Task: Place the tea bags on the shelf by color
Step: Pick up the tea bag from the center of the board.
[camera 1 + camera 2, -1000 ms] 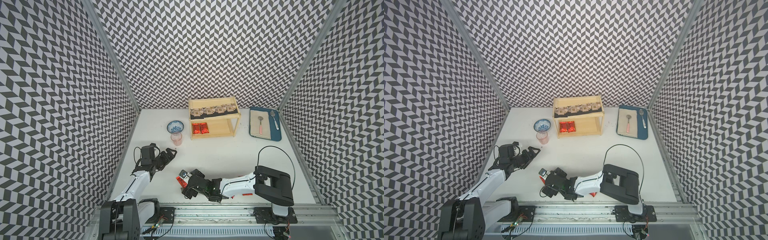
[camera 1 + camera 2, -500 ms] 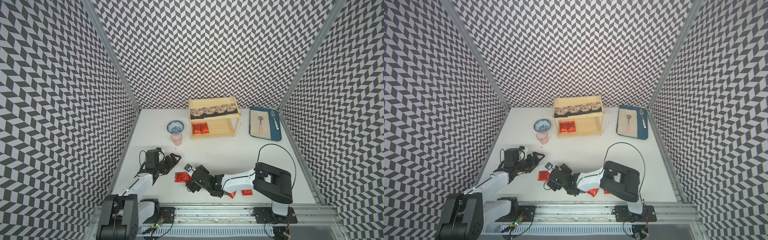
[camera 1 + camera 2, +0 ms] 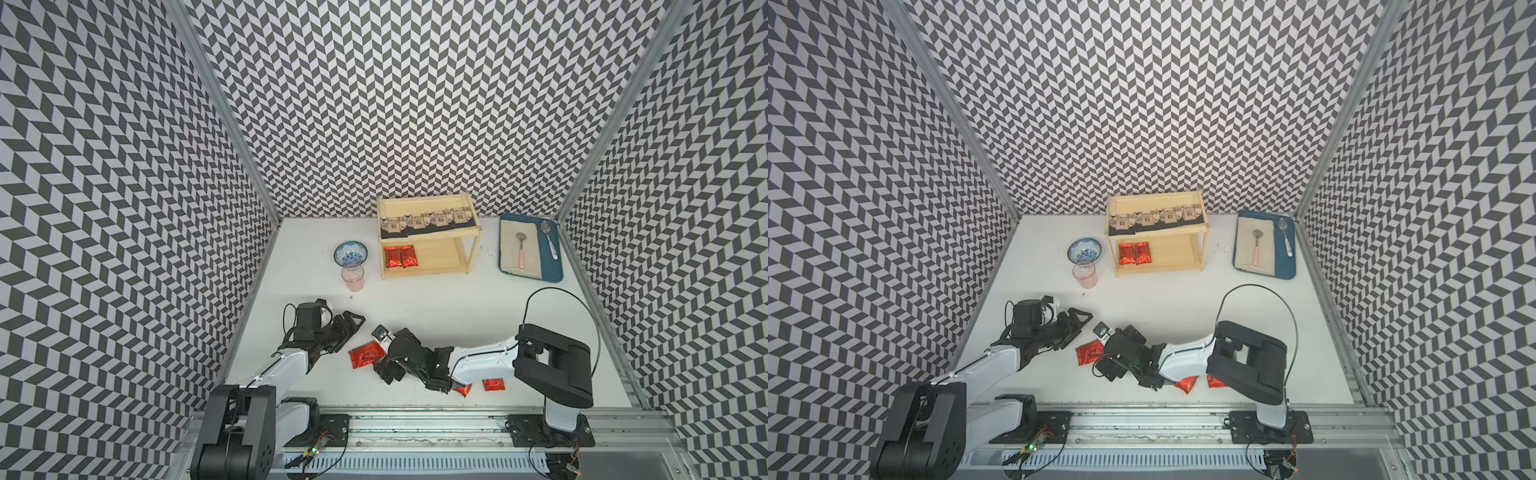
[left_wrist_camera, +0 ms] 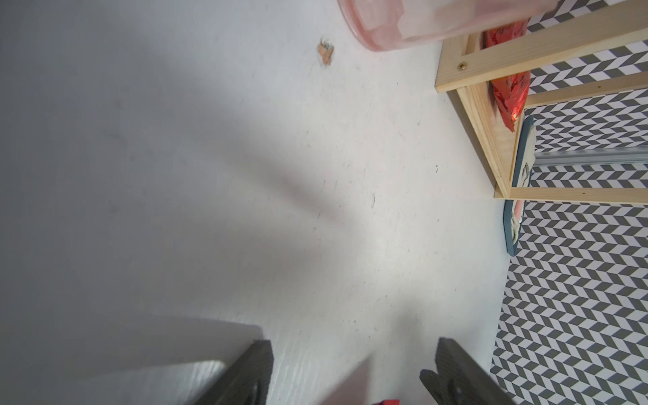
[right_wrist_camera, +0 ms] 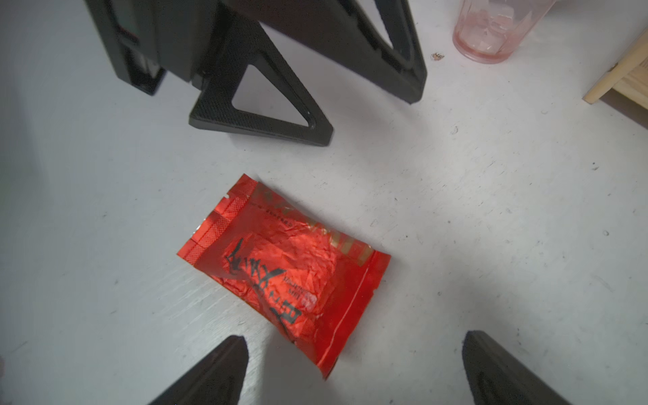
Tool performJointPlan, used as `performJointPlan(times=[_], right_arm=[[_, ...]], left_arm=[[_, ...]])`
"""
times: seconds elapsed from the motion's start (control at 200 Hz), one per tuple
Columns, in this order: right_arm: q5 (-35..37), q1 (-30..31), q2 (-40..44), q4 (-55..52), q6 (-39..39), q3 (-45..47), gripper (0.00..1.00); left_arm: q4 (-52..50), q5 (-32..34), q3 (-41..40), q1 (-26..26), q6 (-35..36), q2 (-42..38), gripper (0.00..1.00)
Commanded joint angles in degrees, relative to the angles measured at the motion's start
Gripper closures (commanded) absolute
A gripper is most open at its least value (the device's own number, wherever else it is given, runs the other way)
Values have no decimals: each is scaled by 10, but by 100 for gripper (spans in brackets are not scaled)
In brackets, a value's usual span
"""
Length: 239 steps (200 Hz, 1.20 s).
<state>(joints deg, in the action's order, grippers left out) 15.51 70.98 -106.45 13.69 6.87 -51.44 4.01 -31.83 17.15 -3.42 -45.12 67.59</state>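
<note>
My left gripper (image 3: 350, 332) hangs spread and empty just beside a red foil pouch (image 3: 366, 354) — crinkled, pillow-shaped, lying flat where, I judge, either arm can reach it. My right gripper (image 5: 354, 338) gapes wide, holding nothing. The pale wooden shelf (image 3: 440, 255) holds flat black squares (image 3: 428, 219) above, a red pair (image 3: 400, 256) below; two loose red pouches (image 3: 493, 384) lie partly under my right arm.

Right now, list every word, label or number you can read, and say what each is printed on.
No text here can be quoted with confidence.
Red tea bag on the table: dark brush script plus small print, too creased and blurred to read.
Black tea bags on the shelf: beige house print, any lettering too small.
Red tea bags on the lower tier: too small.
</note>
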Motion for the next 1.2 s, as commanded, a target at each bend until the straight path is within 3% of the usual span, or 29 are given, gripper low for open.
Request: performJointPlan(times=[0.0, 0.155, 0.441, 0.881, 1.192], right_arm=[[16, 2, 19, 33, -15, 8, 0], [33, 9, 20, 39, -35, 6, 1], [99, 50, -10, 58, -103, -19, 0], [146, 54, -99, 49, -138, -100, 0], [127, 13, -81, 47, -115, -84, 0]], left_arm=[[27, 3, 12, -23, -13, 28, 22], [14, 7, 46, -25, -6, 45, 24], [-67, 21, 113, 57, 15, -23, 23], [-71, -9, 32, 87, 21, -56, 23], [-37, -31, 1, 78, 8, -65, 25]])
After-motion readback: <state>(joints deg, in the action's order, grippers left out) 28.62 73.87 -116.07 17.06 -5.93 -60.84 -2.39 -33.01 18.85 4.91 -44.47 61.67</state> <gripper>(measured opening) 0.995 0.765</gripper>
